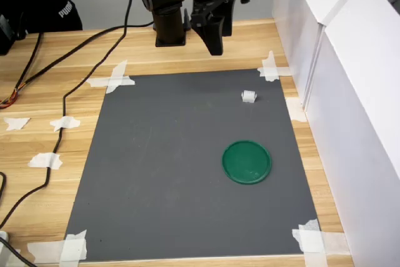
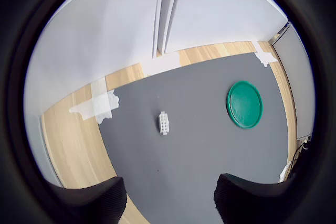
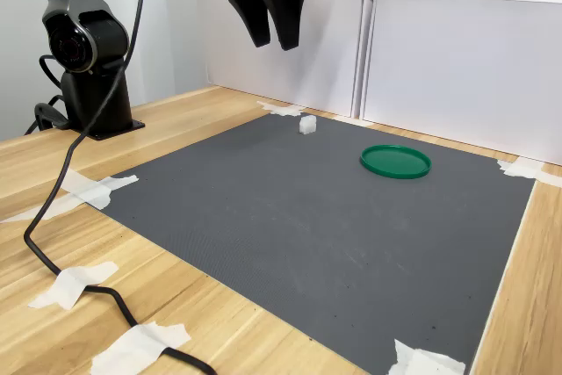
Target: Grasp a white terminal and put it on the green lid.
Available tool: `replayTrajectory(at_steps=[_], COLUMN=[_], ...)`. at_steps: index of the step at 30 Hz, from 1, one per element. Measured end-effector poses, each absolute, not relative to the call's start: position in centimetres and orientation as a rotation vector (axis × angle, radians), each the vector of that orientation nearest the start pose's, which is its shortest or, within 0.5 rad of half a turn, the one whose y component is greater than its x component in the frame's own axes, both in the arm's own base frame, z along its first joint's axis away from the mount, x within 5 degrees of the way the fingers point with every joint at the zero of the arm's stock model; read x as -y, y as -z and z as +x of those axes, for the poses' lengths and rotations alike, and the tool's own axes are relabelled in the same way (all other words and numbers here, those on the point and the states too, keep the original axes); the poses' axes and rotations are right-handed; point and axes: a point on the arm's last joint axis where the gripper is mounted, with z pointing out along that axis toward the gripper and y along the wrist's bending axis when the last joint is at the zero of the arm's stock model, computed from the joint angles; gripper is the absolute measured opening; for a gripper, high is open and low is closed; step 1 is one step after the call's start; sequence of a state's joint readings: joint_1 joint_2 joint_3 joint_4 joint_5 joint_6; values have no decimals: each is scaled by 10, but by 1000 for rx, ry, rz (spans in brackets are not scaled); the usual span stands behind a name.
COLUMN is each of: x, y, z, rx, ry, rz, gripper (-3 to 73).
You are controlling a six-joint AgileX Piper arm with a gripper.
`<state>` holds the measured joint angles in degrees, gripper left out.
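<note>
Hanging above the far edge of the dark grey rectangular mat (image 1: 187,167): black two-fingered hand (image 1: 214,45), raised clear of the surface, fingers fully open, holding nothing. Small white blocky plastic terminal (image 1: 249,96): lying on the mat near its far corner on the first exterior view's right, apart from the hand. Flat round dark-green plastic lid (image 1: 247,162): on the mat, nearer the camera than the terminal, well apart from it. Light wooden bench (image 1: 44,110): carries the mat, taped at its corners with white tape patches (image 1: 112,78).
</note>
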<state>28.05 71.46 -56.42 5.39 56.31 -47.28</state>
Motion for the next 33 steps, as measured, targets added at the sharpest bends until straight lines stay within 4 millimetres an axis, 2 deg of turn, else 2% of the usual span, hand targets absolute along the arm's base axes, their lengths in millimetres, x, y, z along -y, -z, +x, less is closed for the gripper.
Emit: replayTrajectory(at_steps=[6, 12, 25, 33], x=[-124, -146, -167, -166], y=[-295, -289, -248, -230], z=[211, 205, 232, 230], rx=[-2166, -2101, -2138, -2166], ry=[-31, -55, -30, -43], rz=[-1622, -1699, -1736, -1740], gripper=[710, 686, 680, 677])
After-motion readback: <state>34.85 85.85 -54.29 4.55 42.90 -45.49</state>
